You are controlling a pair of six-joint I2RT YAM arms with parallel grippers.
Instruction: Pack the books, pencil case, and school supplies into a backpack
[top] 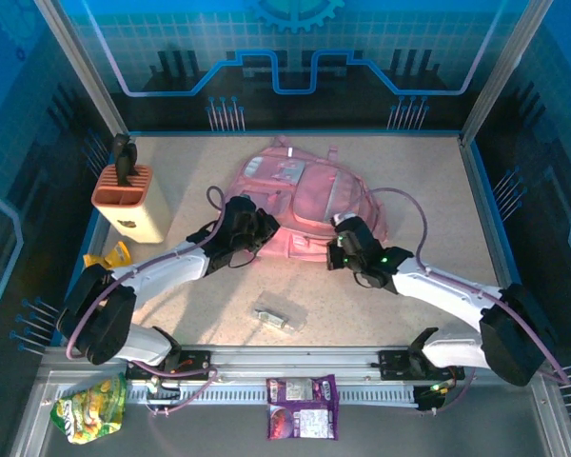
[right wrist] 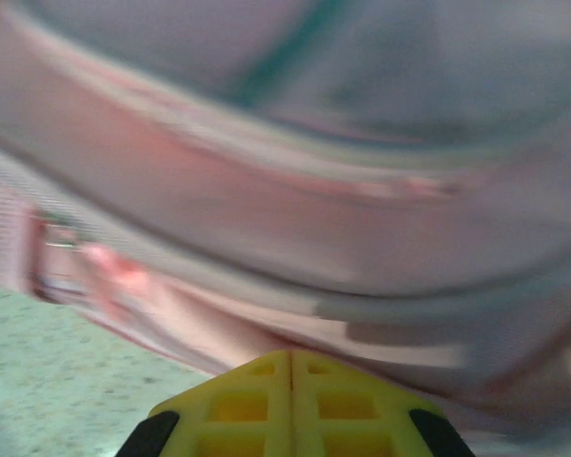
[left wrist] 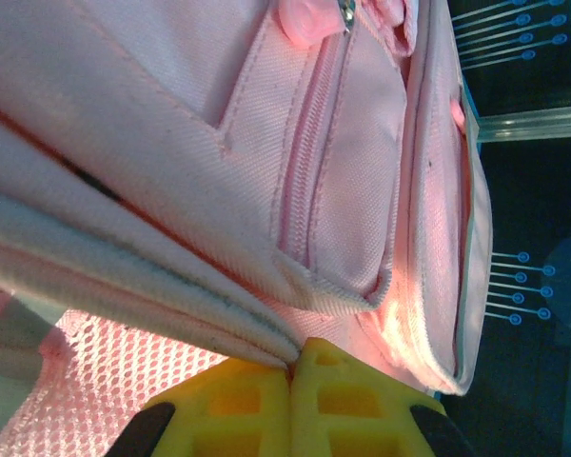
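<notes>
Pinching the near left seam of the backpack [top: 300, 190], lying mid table [top: 409, 190], with the left gripper [left wrist: 290, 366], fingers closed tight on fabric. Pressing the right gripper [right wrist: 290, 356], fully closed, against the near right edge; blurring too much to tell if gripping cloth. Leaving the supply item [top: 278, 319] untouched toward the near edge, apart

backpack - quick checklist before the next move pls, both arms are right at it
1. Left pincer closed at the backpack seam edge: ok.
2. Fabric actually caught in the left pincer: cannot tell.
3. Right pincer closed against the backpack: ok.
4. Right pincer holding fabric: cannot tell, wrist view is blurred.
5. Main compartment open for packing: cannot tell.
6. Small clear silvery item packed: not ok, it lies on the table, nearer the robot than the backpack.
</notes>
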